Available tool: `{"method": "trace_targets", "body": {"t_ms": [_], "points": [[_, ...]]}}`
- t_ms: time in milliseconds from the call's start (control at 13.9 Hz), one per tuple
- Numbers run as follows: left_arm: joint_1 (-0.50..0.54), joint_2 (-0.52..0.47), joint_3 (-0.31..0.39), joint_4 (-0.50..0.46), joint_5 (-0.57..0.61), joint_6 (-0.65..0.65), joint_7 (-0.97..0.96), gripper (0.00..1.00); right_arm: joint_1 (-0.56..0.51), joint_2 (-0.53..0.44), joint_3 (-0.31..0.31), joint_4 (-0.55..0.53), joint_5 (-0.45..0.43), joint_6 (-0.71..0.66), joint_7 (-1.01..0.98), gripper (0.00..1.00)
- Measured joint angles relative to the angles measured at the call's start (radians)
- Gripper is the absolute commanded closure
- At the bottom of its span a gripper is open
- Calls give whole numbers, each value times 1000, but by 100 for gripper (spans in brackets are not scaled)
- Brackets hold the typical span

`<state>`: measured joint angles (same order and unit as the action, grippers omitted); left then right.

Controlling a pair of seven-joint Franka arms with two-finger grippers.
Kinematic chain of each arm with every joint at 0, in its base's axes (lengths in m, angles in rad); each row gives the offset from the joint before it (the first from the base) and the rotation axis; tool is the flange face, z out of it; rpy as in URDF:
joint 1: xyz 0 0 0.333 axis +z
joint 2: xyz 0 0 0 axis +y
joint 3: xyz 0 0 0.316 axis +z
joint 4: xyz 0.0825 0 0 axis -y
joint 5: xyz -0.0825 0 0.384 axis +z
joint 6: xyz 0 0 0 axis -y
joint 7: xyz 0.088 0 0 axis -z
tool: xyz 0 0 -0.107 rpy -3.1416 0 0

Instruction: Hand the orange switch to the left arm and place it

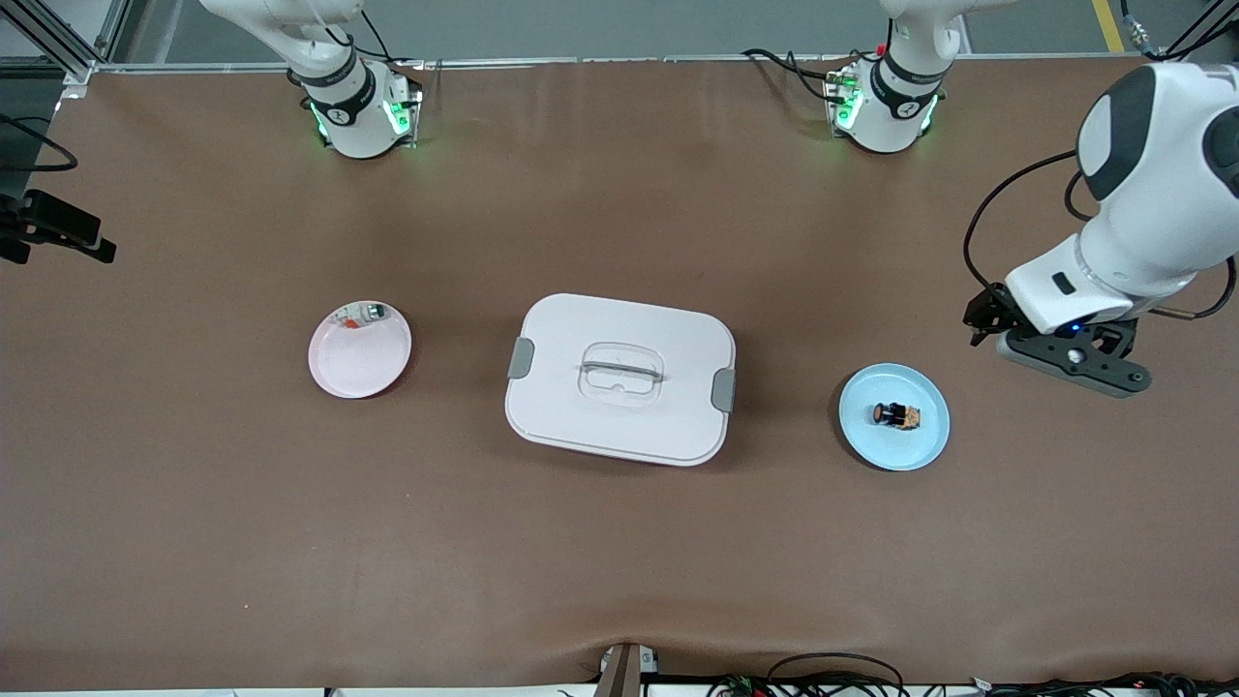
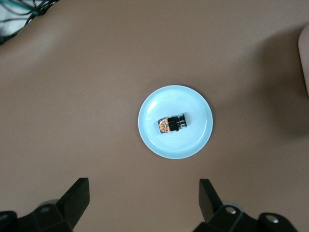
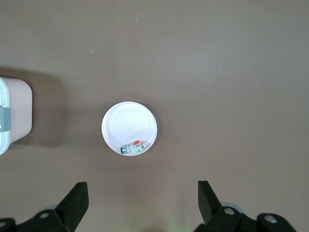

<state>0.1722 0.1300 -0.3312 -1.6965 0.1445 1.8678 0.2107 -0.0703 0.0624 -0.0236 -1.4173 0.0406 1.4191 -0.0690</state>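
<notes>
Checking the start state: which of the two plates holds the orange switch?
The blue plate, toward the left arm's end of the table, holds the orange switch. The pink plate past the box holds only a small whitish part.

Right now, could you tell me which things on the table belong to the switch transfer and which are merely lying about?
Belonging to the job:
- orange switch on the blue plate
- box to avoid
- left gripper, open
- right gripper, open

Lying about:
- pink plate
- whitish part on it
</notes>
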Motion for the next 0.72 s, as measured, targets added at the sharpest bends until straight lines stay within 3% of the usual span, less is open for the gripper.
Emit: {"method": "trace_targets", "body": {"t_ms": [431, 719], "points": [[0, -13, 0, 46, -60, -100, -217, 0, 0, -2, 0, -3, 0, 0, 0, 0], [4, -23, 4, 62, -62, -134, -242, 0, 0, -4, 0, -6, 0, 4, 0, 0]]}}
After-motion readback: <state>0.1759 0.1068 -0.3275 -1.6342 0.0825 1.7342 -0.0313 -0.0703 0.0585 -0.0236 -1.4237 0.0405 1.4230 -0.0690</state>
